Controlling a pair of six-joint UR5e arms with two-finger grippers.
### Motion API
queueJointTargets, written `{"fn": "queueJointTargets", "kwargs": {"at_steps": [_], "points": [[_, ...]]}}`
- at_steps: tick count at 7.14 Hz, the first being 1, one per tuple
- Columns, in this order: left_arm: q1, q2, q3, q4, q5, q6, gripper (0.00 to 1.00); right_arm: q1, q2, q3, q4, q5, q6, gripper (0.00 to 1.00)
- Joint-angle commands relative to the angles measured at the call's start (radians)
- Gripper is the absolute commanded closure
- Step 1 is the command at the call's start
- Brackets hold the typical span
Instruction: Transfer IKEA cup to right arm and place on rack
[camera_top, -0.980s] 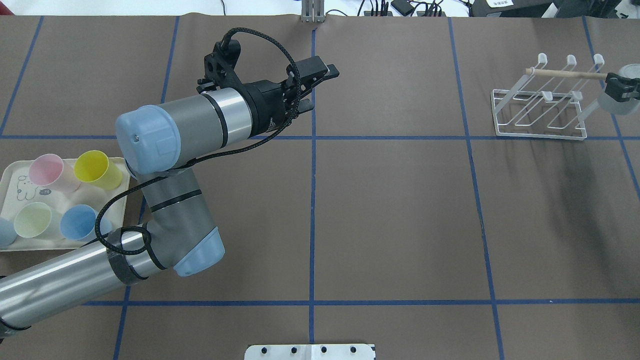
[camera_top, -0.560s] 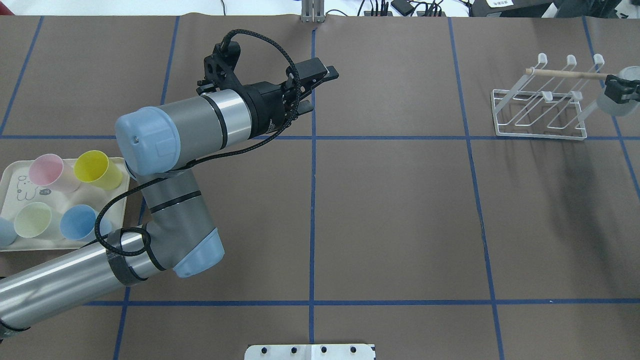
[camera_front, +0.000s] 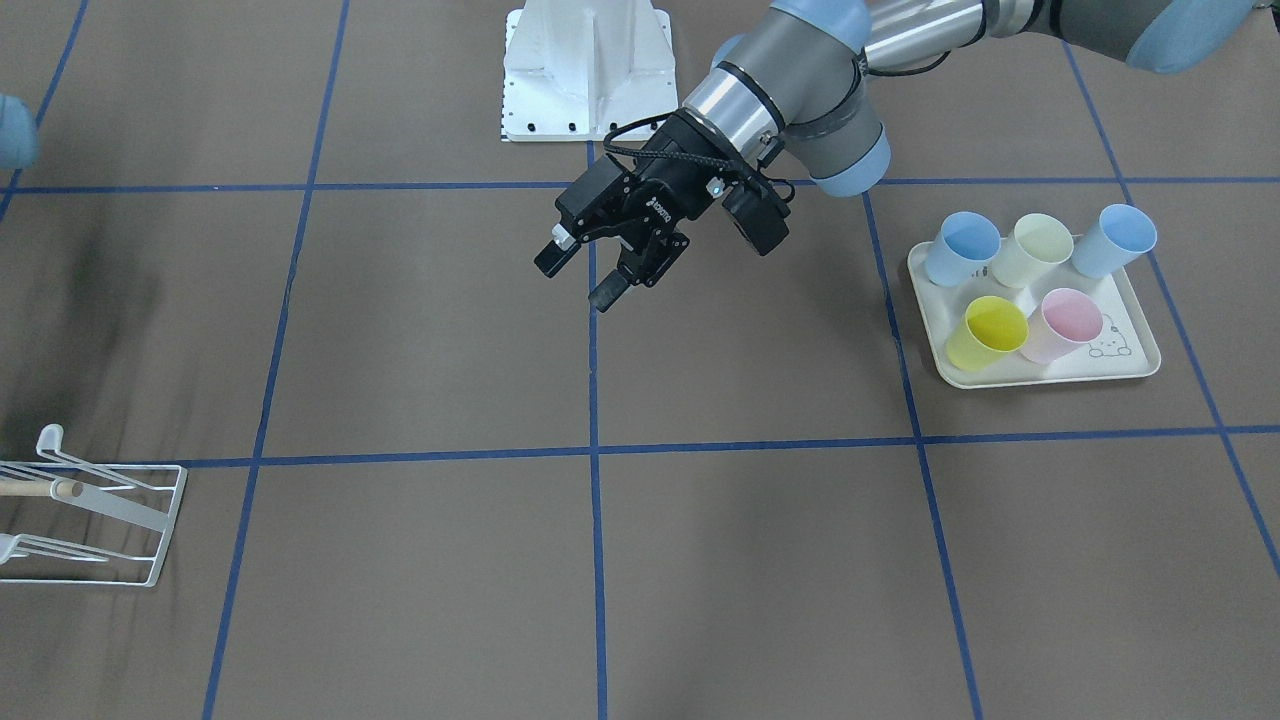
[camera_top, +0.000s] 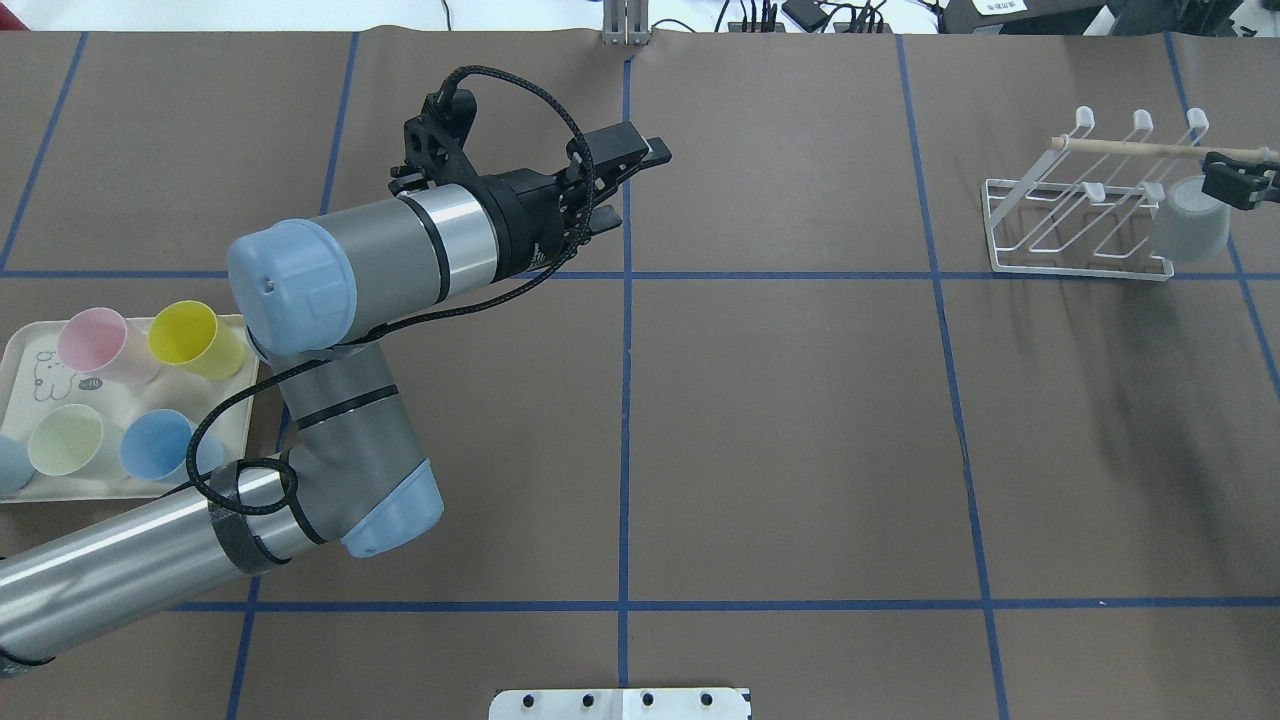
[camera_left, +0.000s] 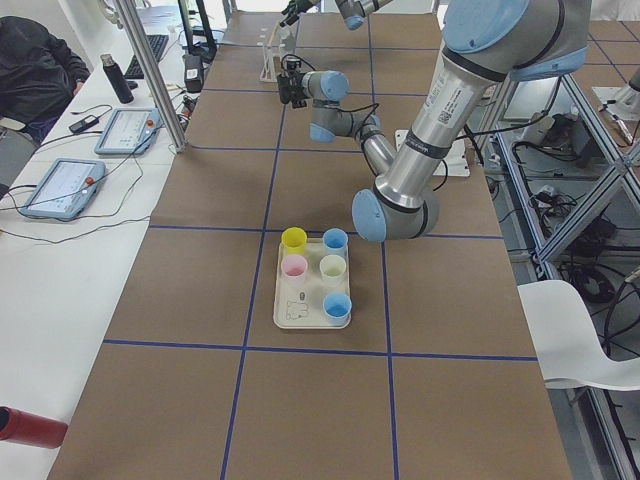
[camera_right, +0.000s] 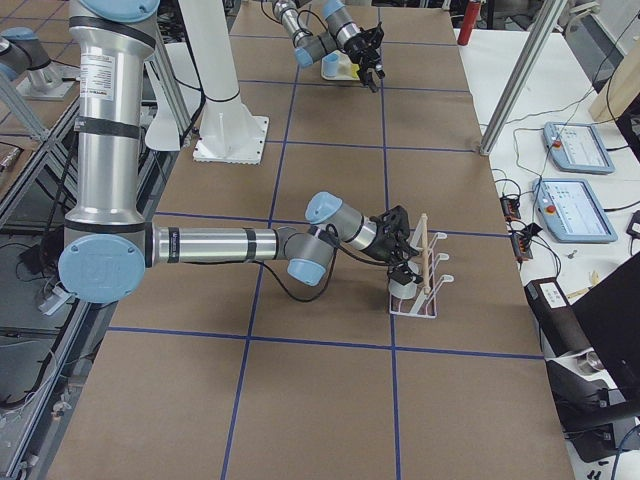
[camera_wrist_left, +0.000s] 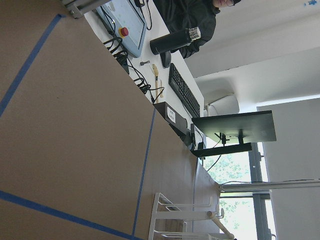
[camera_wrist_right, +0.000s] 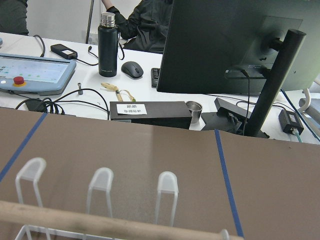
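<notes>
Counting 5 cups (camera_front: 1070, 325) on tray (camera_front: 1050, 380) | 1 grey cup (camera_top: 1190, 230) on rack (camera_top: 1080, 270) | left pincer (camera_front: 572, 283) spread, empty | right pincer (camera_top: 1215, 178) unclear

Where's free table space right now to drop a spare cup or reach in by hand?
Widest bare patch: the brown mat between the left gripper and the rack, plus the row in front of the base plate. Crowded: the tray, filled by five cups, and the rack's outer end, where the grey cup and right gripper sit.

table (camera_top: 800, 420) — brown, blue tape grid | white desk (camera_left: 60, 270) | black monitor (camera_wrist_right: 225, 45) | white chair (camera_left: 575, 340) | window (camera_wrist_left: 232, 172) — daylight
</notes>
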Motion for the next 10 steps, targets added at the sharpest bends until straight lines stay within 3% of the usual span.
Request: {"fn": "queueJointTargets", "kwargs": {"at_steps": [1,3,4,6,8,10], "points": [[0.001,0.007,-0.006,-0.001,0.0,0.0,0.0,0.002,-0.003,0.022,0.006,0.012,0.0,0.0],[-0.021,0.043,-0.078,0.04,-0.043,0.012,0.01,0.006,-0.033,0.125,0.011,0.105,0.024,0.0],[-0.041,0.109,-0.177,0.106,-0.074,0.088,0.01,0.006,-0.038,0.163,0.002,0.114,0.084,0.0],[-0.134,0.224,-0.319,0.233,-0.213,0.193,0.01,0.006,-0.04,0.231,-0.029,0.2,0.172,0.0],[-0.194,0.368,-0.372,0.235,-0.29,0.327,0.01,0.002,0.006,0.317,-0.145,0.252,0.297,0.0],[-0.28,0.522,-0.385,0.234,-0.411,0.502,0.01,-0.002,0.093,0.305,-0.152,0.375,0.456,0.0]]}}
